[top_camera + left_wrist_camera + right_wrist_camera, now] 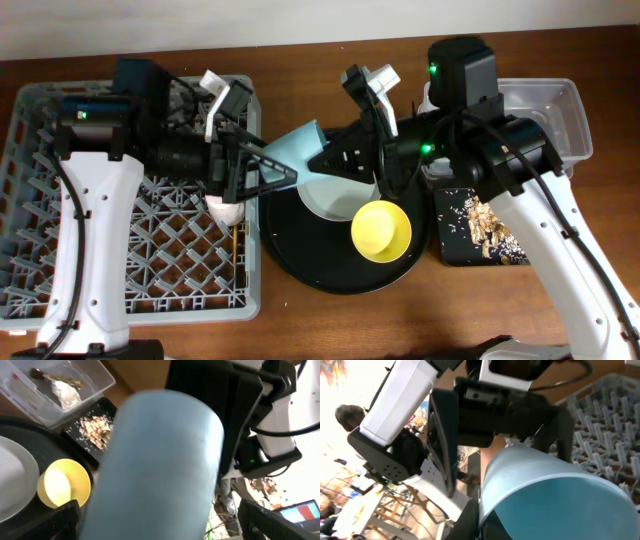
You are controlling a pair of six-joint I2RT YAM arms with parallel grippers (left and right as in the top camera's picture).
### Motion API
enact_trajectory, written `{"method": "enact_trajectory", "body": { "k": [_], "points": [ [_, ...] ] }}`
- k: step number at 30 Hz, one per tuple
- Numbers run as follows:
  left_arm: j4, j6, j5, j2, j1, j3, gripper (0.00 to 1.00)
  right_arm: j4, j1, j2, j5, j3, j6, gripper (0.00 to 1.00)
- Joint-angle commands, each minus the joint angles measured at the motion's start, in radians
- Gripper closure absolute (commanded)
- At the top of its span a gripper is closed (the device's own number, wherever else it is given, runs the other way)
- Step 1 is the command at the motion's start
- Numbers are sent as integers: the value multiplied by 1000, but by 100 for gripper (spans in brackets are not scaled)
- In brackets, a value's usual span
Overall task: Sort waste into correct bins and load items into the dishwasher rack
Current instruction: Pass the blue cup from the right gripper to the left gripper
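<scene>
the blue cup (298, 147), light, rigid and slick, hangs beside the dishwasher rack (60, 250). only the right end effector (335, 160) is clamped on it; hold it by the rim.

The large square grey plastic dishwasher rack (130, 200) lies at the left, the large round black tray (300, 255) just beside it. On that tray sit the pale round plate (325, 195) and yellow bowl (381, 231). Right of them lies the shallow black rectangular tray (450, 245), seemingly touching the clear plastic tub (560, 120) behind it.
</scene>
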State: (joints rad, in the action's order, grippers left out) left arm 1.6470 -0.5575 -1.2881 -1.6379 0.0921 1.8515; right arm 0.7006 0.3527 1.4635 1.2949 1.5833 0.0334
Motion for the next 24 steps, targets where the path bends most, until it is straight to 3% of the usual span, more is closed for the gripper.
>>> {"method": "enact_trajectory", "body": {
  "k": [1, 10, 13, 15, 20, 24],
  "points": [
    [41, -96, -32, 6, 0, 14, 1, -36, 7, -4, -10, -2, 2, 96],
    [38, -114, -30, 6, 27, 14, 2, -24, 8, -3, -13, -3, 2, 96],
    [37, -118, -25, 6, 28, 14, 9, -24, 24, -3, -14, -3, 2, 96],
    [37, -118, -24, 6, 28, 14, 25, -24, 34, -3, -14, -3, 2, 96],
    [37, -117, 38, 6, 28, 14, 35, -24, 33, -3, -14, -3, 2, 95],
    [41, -88, 82, 6, 2, 15, 36, -24, 31, -3, -38, -3, 2, 64]
  ]
}}
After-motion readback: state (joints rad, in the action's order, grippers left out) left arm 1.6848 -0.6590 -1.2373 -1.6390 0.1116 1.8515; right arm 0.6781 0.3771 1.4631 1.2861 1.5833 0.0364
